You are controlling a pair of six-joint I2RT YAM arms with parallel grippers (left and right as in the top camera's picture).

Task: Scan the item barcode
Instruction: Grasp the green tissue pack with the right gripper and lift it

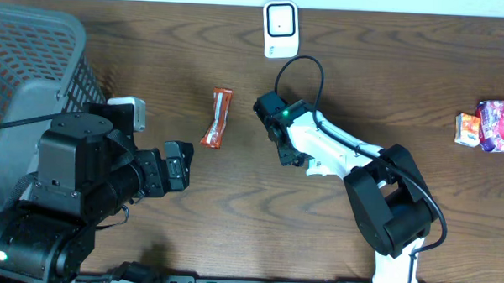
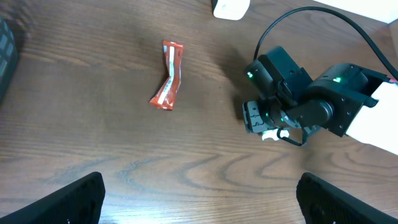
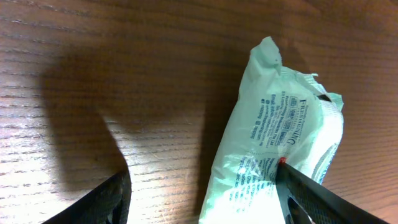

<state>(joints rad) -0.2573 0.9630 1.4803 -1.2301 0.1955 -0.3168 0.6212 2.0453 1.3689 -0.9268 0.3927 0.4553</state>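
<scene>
A white printed packet (image 3: 273, 130) lies on the wood between my right gripper's (image 3: 200, 175) fingers. It touches the right finger (image 3: 311, 193), while the left finger (image 3: 106, 199) stands well clear of it, so the jaws are open. From overhead the right gripper (image 1: 287, 149) points down at mid-table and hides the packet. An orange snack wrapper (image 1: 217, 117) lies flat to its left, also seen in the left wrist view (image 2: 168, 76). The white scanner (image 1: 281, 29) stands at the far edge. My left gripper (image 1: 178, 165) hovers wide open and empty (image 2: 200, 182), short of the wrapper.
A grey mesh basket (image 1: 28, 66) fills the left side. Orange and pink packets (image 1: 492, 126) lie at the far right edge. The right arm's cable (image 1: 309, 72) loops above the table centre.
</scene>
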